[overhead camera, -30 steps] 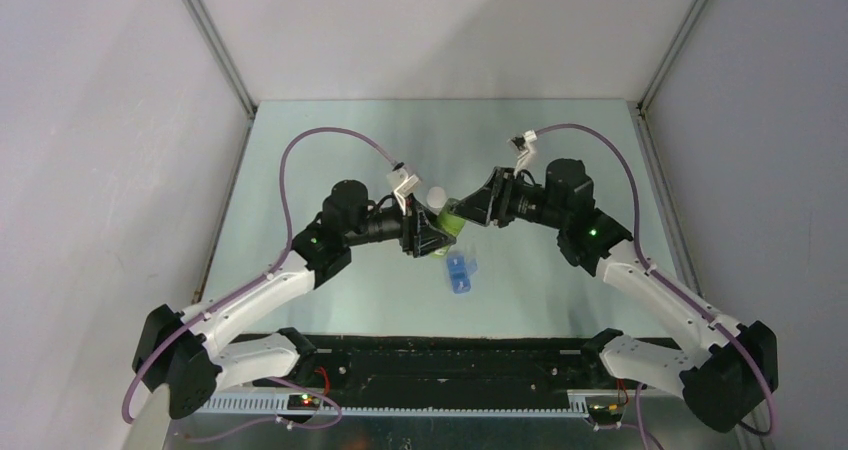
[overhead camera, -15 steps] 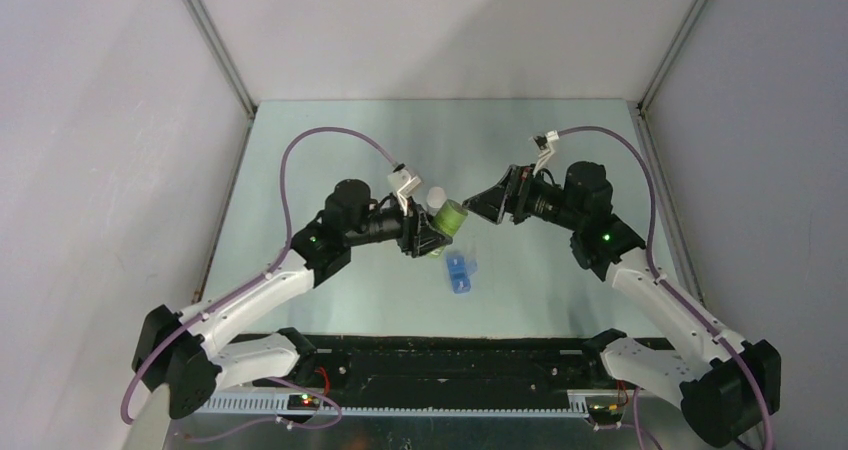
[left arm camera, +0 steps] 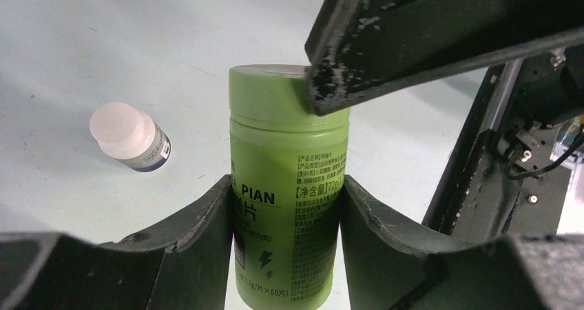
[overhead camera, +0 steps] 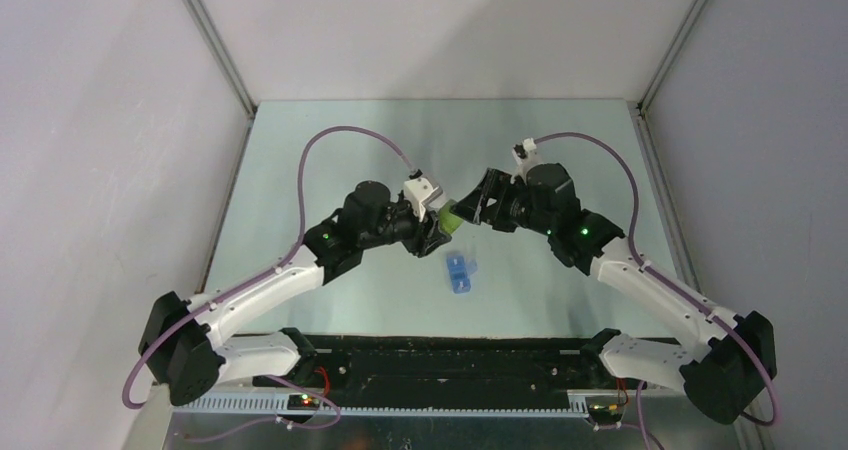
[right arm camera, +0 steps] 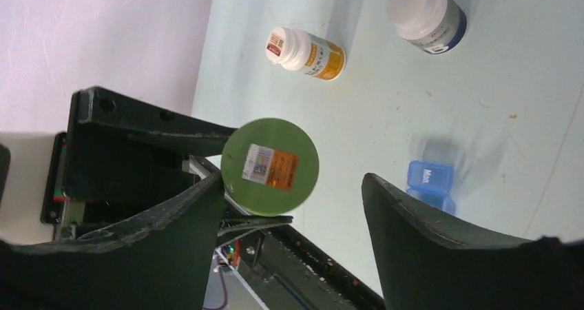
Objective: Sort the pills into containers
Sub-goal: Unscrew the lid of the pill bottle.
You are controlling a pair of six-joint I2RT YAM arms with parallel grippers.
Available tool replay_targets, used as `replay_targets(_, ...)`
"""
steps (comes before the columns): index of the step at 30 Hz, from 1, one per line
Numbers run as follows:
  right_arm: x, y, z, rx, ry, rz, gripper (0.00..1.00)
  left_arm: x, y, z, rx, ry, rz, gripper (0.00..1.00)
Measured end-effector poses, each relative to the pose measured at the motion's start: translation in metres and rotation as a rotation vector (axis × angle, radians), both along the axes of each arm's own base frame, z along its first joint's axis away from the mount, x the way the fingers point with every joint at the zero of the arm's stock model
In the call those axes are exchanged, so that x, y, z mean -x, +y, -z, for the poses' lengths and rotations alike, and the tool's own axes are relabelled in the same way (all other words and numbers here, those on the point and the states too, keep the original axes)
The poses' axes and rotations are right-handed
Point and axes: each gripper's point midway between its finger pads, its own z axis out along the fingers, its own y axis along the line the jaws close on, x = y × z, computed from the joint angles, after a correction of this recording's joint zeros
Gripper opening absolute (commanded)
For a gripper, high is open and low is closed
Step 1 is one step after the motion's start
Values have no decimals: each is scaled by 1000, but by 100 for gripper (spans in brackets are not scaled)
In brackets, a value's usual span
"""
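Our left gripper (left arm camera: pixel 286 210) is clamping the green bottle (left arm camera: pixel 286 151) by its body. We are holding our right gripper (right arm camera: pixel 295 182) wide open around the cap (right arm camera: pixel 270 167), one finger (left arm camera: pixel 413 41) touching its rim. The pill box (right arm camera: pixel 430 183) is sitting on the table (right arm camera: pixel 523 83) near the green bottle, with two white-capped bottles (right arm camera: pixel 306 52) (right arm camera: pixel 427 10) resting farther off.

Pale green tabletop (overhead camera: pixel 450 130), plain grey-white walls (overhead camera: pixel 440 30) on three sides, aluminium corner rails (overhead camera: pixel 212 40), soft even light

Left gripper (left arm camera: pixel 286 193) clamped; right gripper (right arm camera: pixel 295 182) agape
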Motion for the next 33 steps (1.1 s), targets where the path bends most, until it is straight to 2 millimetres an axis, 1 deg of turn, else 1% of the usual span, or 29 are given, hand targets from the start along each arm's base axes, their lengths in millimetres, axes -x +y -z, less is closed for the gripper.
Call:
replay_targets(6, -2, 8, 6, -32, 64, 19, 73, 4, -2, 2, -22, -20, 26, 0)
replay_targets(8, -2, 10, 7, -42, 77, 22, 69, 4, -3, 2, -20, -23, 27, 0)
replay_targets(9, -3, 11, 7, -49, 83, 24, 57, 4, -3, 1, -17, -25, 28, 0)
replay_targets(10, -2, 13, 6, -56, 88, 22, 49, 4, -3, 0, -14, -27, 28, 0)
replay_targets(11, -2, 15, 4, -72, 92, 19, 37, 4, -4, 0, -12, -29, 28, 0)
replay_targets(12, -2, 16, 1, -79, 87, 11, 32, 4, -4, 0, -9, -31, 29, 0)
replay_targets(13, -2, 16, 1, -82, 90, 12, 25, 3, -4, 0, -10, -31, 28, 0)
replay_targets(15, -2, 16, 0, -93, 95, 1, 20, 3, -4, -3, -1, -35, 24, 0)
replay_targets(18, -1, 16, -3, -107, 72, -50, 19, 4, -5, -5, 15, -20, 29, 0)
replay_targets(19, 0, 16, -3, -112, 59, -79, 17, 5, -5, -5, 24, -8, 38, 0)
replay_targets(22, 7, 15, -6, -135, 9, -213, 13, 12, -5, -9, 73, 51, 99, 0)
replay_targets(23, 10, 15, -8, -144, -13, -261, 10, 16, -6, -10, 88, 69, 125, 0)
replay_targets(24, 13, 15, -8, -149, -39, -316, 9, 19, -6, -11, 99, 86, 148, 0)
replay_targets(26, 21, 14, -9, -149, -88, -405, 1, 28, -6, -11, 112, 119, 200, 0)
replay_targets(27, 26, 14, -9, -147, -113, -450, 0, 31, -7, -11, 117, 134, 222, 0)
replay_targets(28, 29, 13, -9, -142, -136, -485, 12, 35, -8, -12, 121, 148, 244, 0)
replay_targets(29, 32, 12, -10, -139, -155, -512, 29, 38, -8, -13, 123, 159, 261, 0)
replay_targets(30, 33, 11, -10, -133, -174, -524, 72, 40, -8, -13, 123, 166, 273, 0)
replay_targets(31, 33, 10, -11, -129, -186, -528, 86, 40, -9, -14, 121, 168, 278, 0)
replay_targets(32, 31, 9, -12, -119, -199, -513, 96, 39, -9, -15, 118, 162, 274, 0)
replay_targets(33, 27, 7, -13, -111, -202, -477, 98, 39, -10, -16, 116, 150, 277, 0)
